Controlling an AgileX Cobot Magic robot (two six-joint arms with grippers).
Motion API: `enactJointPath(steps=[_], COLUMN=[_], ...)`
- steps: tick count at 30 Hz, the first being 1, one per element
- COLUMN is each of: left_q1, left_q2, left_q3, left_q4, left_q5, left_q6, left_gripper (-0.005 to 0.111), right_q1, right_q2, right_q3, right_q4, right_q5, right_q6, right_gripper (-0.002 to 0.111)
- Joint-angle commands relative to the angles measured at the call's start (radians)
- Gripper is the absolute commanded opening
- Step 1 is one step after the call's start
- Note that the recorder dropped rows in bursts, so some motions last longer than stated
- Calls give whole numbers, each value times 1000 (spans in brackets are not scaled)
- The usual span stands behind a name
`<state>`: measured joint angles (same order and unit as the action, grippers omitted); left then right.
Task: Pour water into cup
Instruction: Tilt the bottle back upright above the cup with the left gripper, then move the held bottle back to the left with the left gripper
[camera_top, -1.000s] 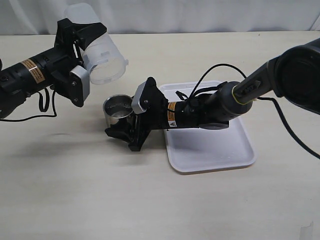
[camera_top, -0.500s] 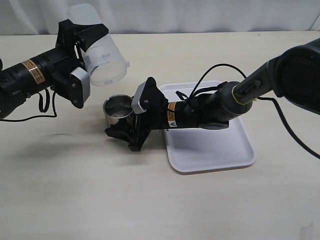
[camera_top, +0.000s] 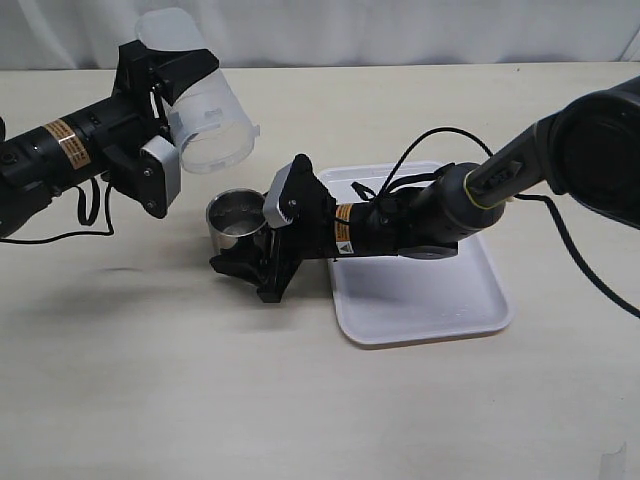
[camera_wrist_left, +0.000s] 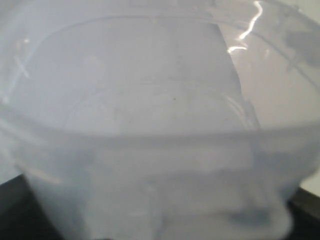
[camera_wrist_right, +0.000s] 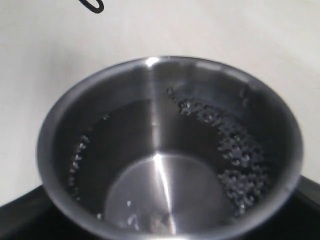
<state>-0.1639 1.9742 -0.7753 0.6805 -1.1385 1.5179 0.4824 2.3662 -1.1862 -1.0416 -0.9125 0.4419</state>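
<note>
The steel cup stands on the table left of the tray. My right gripper is shut on it, one finger on each side. In the right wrist view the cup fills the frame, with droplets on its inner wall and a faint glint of water at the bottom. My left gripper is shut on a translucent plastic container and holds it tilted, mouth down and to the right, above and left of the cup. No stream shows. The container fills the left wrist view and hides most of the fingers.
A white tray lies on the table to the right of the cup, under the right arm. A black cable loops above the right arm. The wall runs along the back edge of the table.
The left gripper and the container have moved very slightly. The right gripper and the cup have not moved.
</note>
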Motion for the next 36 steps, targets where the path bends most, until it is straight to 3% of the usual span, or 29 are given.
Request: enactJointPath(steps=[1,28,36], left_q1=[-2,-2,0], left_q2=[-6,-6,-6], left_q3=[-7,-7,-7], left_q4=[-1,-9,-128], left_q5=[-49,-7,-21], left_q6=[-2,-9,-302], left_gripper=[0,0,0], right_q1=[-6,-6,-6], right_q2=[-2,-2,-2], right_q3=[0,0,0], right_q4=[-17,-17,-17], right_q5=[24,24,24], right_q6=[-5,-5,-5], right_gripper=[4,4,4])
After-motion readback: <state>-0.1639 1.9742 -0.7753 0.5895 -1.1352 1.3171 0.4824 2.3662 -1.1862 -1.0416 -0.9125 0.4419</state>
